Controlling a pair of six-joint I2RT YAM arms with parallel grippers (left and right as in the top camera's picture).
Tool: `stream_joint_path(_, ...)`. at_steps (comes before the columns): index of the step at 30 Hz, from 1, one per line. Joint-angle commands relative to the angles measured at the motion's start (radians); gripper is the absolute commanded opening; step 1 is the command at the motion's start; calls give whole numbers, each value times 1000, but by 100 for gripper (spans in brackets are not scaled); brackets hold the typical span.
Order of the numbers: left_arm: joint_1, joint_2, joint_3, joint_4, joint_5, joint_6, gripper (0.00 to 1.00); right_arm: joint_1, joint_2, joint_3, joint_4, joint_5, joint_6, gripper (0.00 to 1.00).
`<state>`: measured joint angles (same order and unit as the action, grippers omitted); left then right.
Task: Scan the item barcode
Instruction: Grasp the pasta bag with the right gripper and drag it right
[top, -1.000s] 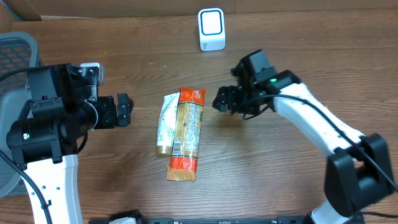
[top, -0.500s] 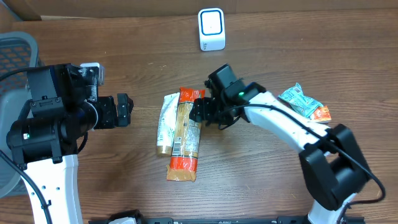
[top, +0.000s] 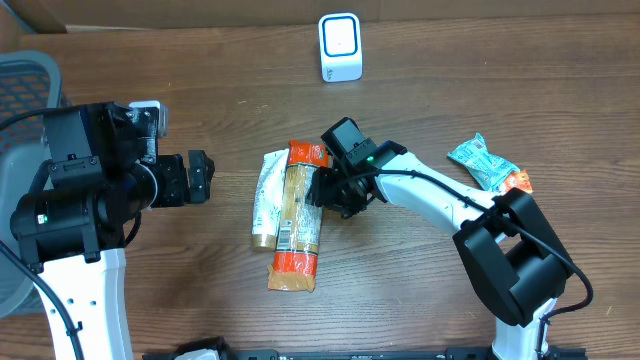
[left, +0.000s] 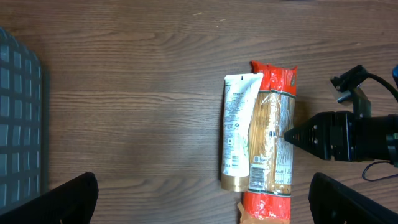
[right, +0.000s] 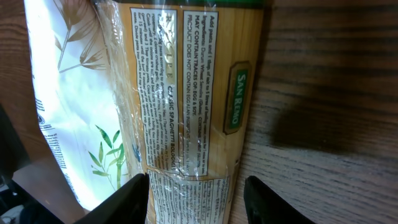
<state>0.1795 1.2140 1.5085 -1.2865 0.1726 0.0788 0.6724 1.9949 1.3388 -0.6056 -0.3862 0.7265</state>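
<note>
Overhead, we see the spaghetti packet (top: 297, 215) lying mid-table, touching a white tube (top: 266, 197) on its left; the right gripper (top: 323, 189) is low over the packet's right edge, jaws apart and straddling it; the left gripper (top: 200, 177) hangs wide open, well left of both.

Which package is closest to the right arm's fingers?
The spaghetti pack, orange-ended, beside the white tube; the fingers hover over it. The teal packet lies far off.
</note>
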Motion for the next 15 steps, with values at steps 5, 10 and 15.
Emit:
stream_joint_path(5, 5, 3, 16, 4, 11, 11, 100, 39, 41, 3, 32, 4, 43, 55)
stream_joint_path(10, 5, 3, 16, 4, 11, 11, 100, 39, 68, 3, 41, 0, 63, 54)
stream_joint_path(15, 5, 3, 16, 4, 11, 11, 100, 39, 68, 3, 52, -4, 63, 34)
